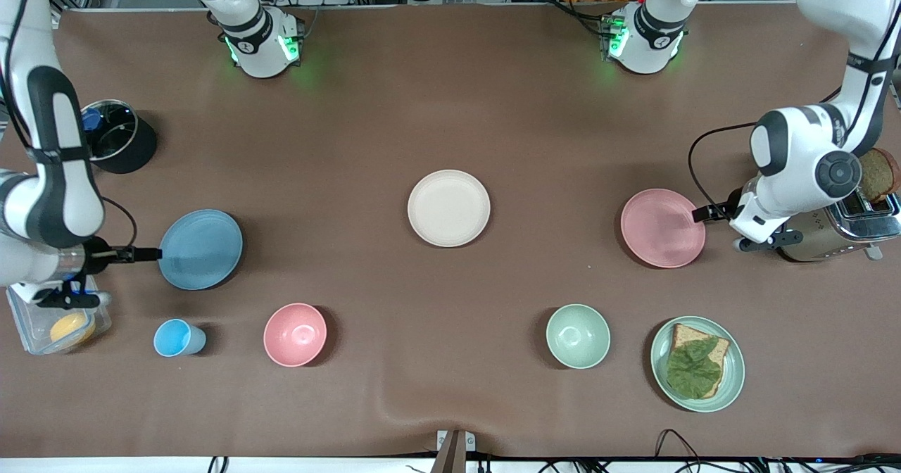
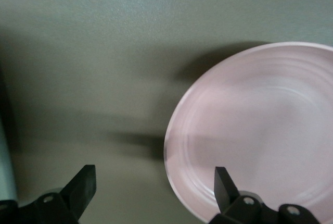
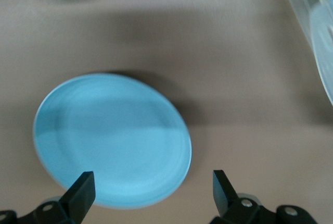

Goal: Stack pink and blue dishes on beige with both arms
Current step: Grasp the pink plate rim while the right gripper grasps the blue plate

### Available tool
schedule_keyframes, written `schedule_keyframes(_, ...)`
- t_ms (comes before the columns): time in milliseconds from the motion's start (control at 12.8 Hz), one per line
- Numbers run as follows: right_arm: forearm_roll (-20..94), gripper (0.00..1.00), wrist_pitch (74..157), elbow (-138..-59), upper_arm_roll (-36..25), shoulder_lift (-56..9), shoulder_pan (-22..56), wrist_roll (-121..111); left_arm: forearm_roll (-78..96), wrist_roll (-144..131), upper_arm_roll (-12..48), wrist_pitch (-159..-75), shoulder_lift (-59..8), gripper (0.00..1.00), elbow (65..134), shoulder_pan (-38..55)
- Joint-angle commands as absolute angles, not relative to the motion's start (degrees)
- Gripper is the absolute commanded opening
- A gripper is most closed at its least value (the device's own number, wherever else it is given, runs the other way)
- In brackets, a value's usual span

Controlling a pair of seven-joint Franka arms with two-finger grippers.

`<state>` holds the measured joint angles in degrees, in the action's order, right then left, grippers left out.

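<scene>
Beige plate [image 1: 448, 207]: mid-table, flat on the brown cloth, bare, well apart from both my grippers.
Pink plate [image 1: 662, 227]: toward my left arm's end of the table, flat on the cloth, nothing on it.
Blue plate [image 1: 200, 248]: toward my right arm's end, flat on the cloth, nothing on it.
Left gripper [image 1: 704, 212]: low at the pink plate's rim, on the side toward the toaster; fingers spread wide, grasping nothing. In my left wrist view 1 fingertip [image 2: 225, 183] overlaps the plate [image 2: 260, 130] and the other sits over bare cloth; contact with the rim I cannot tell.
Right gripper [image 1: 151, 253]: well above the blue plate's rim, on the side toward the clear box; fingers spread wide, grasping nothing. In my right wrist view 1 fingertip [image 3: 83, 188] overlaps the plate [image 3: 112, 138], the other is off it over cloth.
Blue cup [image 1: 178, 338]: nearer the front camera than the blue plate, upright.
Pink bowl [image 1: 295, 334]: beside the cup, toward mid-table.
Green bowl [image 1: 578, 336]: nearer the camera than the pink plate.
Green plate [image 1: 697, 364]: beside the green bowl, holds toast [image 1: 697, 364] with a green leaf on top.
Toaster [image 1: 845, 230]: just beside my left wrist, bread slice standing in a slot.
Clear box [image 1: 60, 325]: under my right wrist, something yellow inside.
Black pot [image 1: 116, 139]: farther from the camera than the blue plate, glass lid on.
</scene>
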<state>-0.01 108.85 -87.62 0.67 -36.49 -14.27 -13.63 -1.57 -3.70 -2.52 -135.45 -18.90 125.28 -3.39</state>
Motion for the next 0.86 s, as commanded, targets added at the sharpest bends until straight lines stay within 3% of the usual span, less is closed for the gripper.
schedule_keyframes(0, -1.05, 1.00, 114.41, -91.91, 0.88, -35.86, -14.24, -15.47, -2.37, -3.52, -2.02, -136.67, -20.83, 0.98, 124.37, -4.04)
schedule_keyframes(471, -2.02, 1.00, 130.50, -103.87, 0.97, -35.24, -16.87, -19.07, -1.93, -3.60, -2.02, -137.72, -23.73, 0.72, 123.93, -4.04)
schedule_keyframes(627, -2.02, 1.00, 130.43, -104.50, 0.97, -35.16, -16.87, -19.25, -1.85, -3.52, -1.93, -137.72, -23.91, 0.54, 123.57, -4.04)
schedule_keyframes(784, -2.02, 1.00, 129.99, -104.77, 0.97, -34.98, -16.96, -19.34, -1.76, -3.43, -1.85, -137.64, -23.99, 0.21, 123.57, -4.13)
